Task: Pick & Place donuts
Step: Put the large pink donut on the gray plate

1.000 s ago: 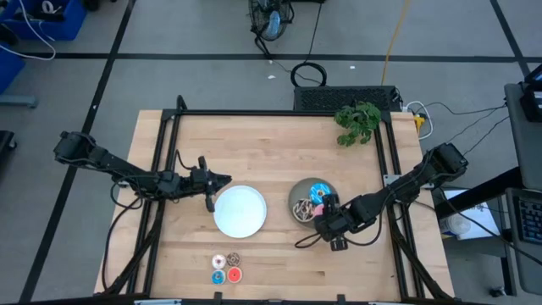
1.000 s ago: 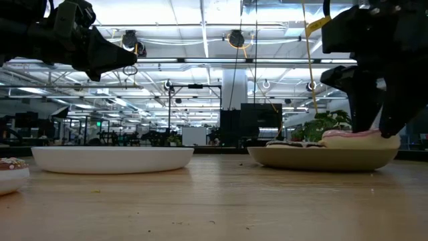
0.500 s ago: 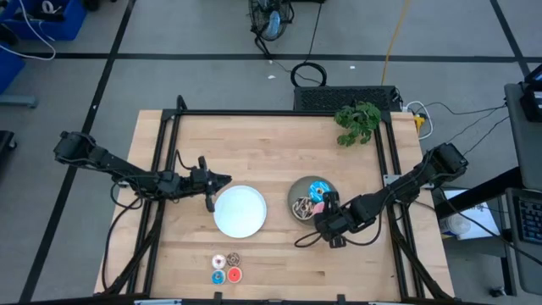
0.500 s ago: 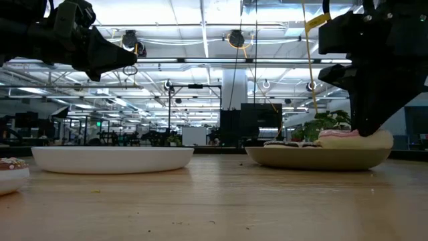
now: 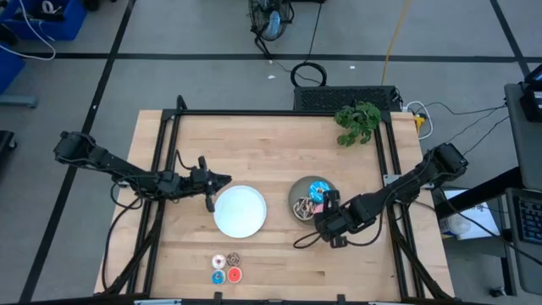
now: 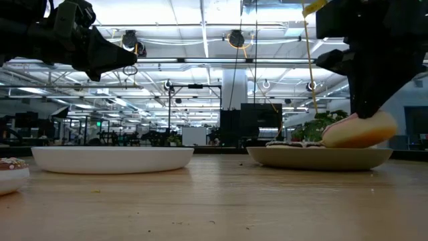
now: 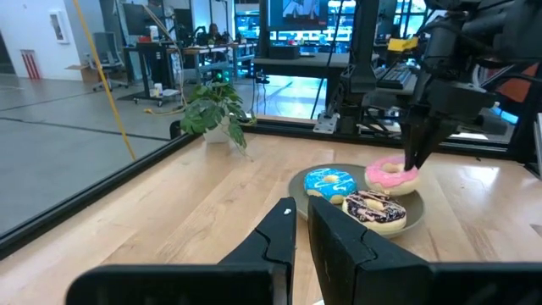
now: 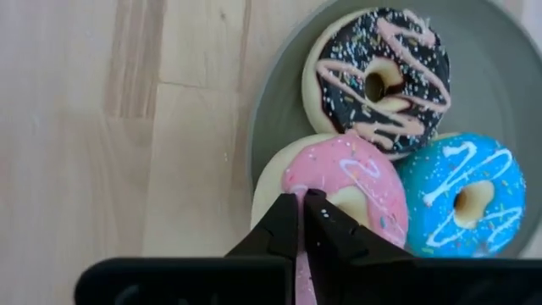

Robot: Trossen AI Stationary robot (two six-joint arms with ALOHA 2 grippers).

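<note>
Three larger donuts lie on the grey-green plate (image 8: pixel 500 76): pink (image 8: pixel 356 182), blue sprinkled (image 8: pixel 461 199) and brown drizzled (image 8: pixel 381 76). My right gripper (image 8: pixel 302 203) stands over the plate (image 5: pixel 298 196), shut on the pink donut (image 6: pixel 358 130). Several tiny donuts (image 5: pixel 226 268) lie on the wood near the front edge. My left gripper (image 7: pixel 301 216) hovers level above the table just left of the white plate (image 5: pixel 240 210), fingers nearly together with nothing between them. My right gripper pinches the pink donut's ring (image 8: pixel 305 174) between its two fingers, on the side away from the blue donut. The fingers (image 7: pixel 415 152) come steeply from above. The donut is tilted, the gripped side (image 6: pixel 391 124) raised and the opposite side (image 6: pixel 329 139) low over the plate.
A potted plant (image 5: pixel 357 121) stands at the far right corner. A black frame rail (image 5: pixel 279 113) runs round the tabletop. Bare wood lies between the two plates and the tiny donuts.
My right gripper, open around the pink donut a second ago, has shut on it and risen a little. The donut has tipped: its gripped side has lifted while the other side has stayed low at the plate.
</note>
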